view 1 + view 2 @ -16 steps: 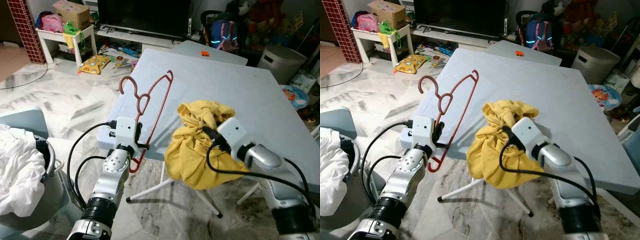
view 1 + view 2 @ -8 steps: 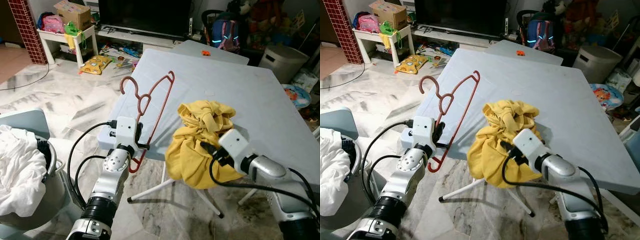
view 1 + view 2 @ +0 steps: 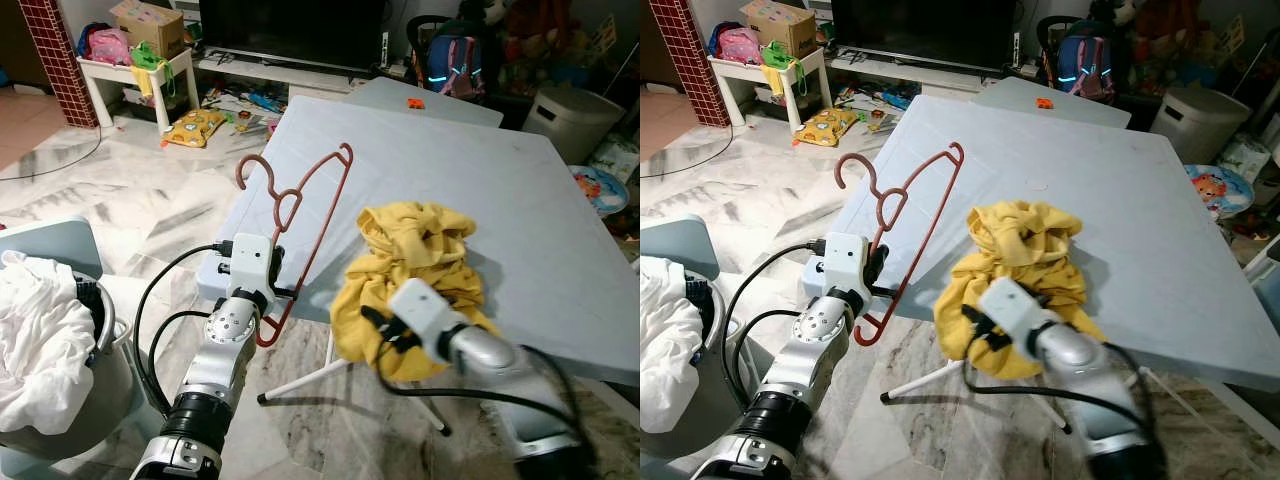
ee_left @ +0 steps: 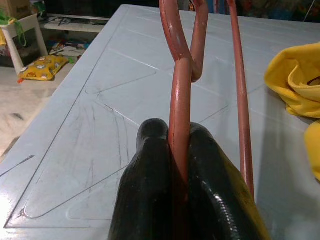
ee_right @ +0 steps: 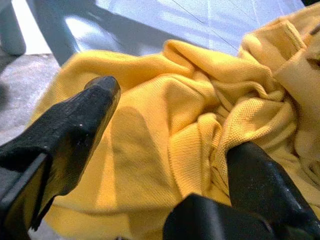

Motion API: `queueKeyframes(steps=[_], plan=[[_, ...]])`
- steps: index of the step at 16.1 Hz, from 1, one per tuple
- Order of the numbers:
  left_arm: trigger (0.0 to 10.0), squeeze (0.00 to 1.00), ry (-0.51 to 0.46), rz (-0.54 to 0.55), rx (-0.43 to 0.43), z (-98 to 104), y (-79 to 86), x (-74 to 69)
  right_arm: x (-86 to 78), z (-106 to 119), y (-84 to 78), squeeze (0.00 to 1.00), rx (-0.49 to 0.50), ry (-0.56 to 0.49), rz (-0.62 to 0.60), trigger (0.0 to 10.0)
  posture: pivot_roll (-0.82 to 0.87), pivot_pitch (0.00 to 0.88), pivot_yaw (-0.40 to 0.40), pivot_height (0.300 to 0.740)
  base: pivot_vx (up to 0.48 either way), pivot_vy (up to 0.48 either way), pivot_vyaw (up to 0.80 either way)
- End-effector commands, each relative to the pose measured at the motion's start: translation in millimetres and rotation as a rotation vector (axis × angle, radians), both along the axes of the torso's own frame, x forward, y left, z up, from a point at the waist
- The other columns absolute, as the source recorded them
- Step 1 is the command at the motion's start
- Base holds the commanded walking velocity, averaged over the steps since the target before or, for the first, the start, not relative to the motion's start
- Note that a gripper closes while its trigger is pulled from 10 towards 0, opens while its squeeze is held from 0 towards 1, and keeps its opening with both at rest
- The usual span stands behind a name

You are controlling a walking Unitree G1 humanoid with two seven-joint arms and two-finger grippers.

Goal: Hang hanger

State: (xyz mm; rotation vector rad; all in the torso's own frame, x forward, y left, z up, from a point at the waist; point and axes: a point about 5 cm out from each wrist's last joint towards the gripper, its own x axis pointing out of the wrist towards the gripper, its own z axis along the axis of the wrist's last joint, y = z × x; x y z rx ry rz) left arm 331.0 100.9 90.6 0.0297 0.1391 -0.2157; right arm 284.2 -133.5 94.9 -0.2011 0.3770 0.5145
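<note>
Left pincer (image 4: 172, 165) is clamped tight on the red hanger (image 3: 305, 215), both black fingers (image 4: 150, 175) pinching the wire low down near the neck. The hanger stands roughly upright above the pincer, hook (image 3: 252, 168) at the top, leaning out over the near left corner of the bench (image 3: 560, 210).

Right pincer (image 5: 165, 145) is spread wide, nothing gripped. The yellow shirt (image 3: 420, 265) sits right in front of it, cloth bulging between the two fingers; it is heaped on the near edge of the bench with part drooping over the side. I can't tell whether the pads actually touch the fabric.

My read: you're at the stage of getting the garment onto the hanger before any hanging happens.

How to do it well:
- Keep the left grip as is. The wire is thin and round, so it may twist in the pads if you swing it.
- Pick a single layer near the collar with the right pincer. The shirt is bunched and knotted-looking, and a fistful of folds won't open for the hanger arm.
- Lift the cloth clear of the bench edge first; the drooping part could drag the heap to the floor.
- Bring the shirt to the hanger, not the reverse.
</note>
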Motion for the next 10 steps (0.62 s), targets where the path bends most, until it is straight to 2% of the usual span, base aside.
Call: queueKeyframes(steps=[1,2,4,5,8,10], plan=[[10.0,0.00,0.104,-0.010,0.028,-20.2,-0.6,-6.1,4.0,0.9,6.4,0.00,-0.026,-0.024,0.002,10.0,0.16,0.000,-0.080,0.740,0.000,0.000,0.00],[10.0,0.00,0.099,-0.012,0.029,-18.8,-1.0,-5.0,4.9,-1.2,14.8,0.00,-0.031,-0.037,0.002,10.0,0.16,0.000,-0.076,0.740,0.000,0.000,0.00],[10.0,0.00,0.096,-0.013,0.032,-17.2,-0.5,-3.4,9.4,-9.4,17.7,0.00,-0.085,-0.051,-0.046,10.0,0.16,0.000,-0.063,0.740,0.000,0.000,0.00],[10.0,0.00,0.096,-0.018,0.038,-16.9,-0.6,-2.7,14.3,-14.4,14.2,0.00,-0.126,-0.059,-0.082,0.0,0.16,0.000,-0.060,0.740,0.000,0.000,0.00],[10.0,0.00,0.095,-0.031,0.040,-16.8,-2.5,-2.4,19.9,-17.9,10.3,0.00,-0.191,-0.082,-0.090,0.0,0.16,0.000,-0.062,0.740,0.000,0.000,0.00],[10.0,0.00,0.097,-0.030,0.038,-17.6,-3.2,-3.0,25.6,-23.5,-1.2,0.00,-0.229,-0.095,-0.140,0.0,0.17,0.000,-0.075,0.740,0.000,0.000,0.00]])
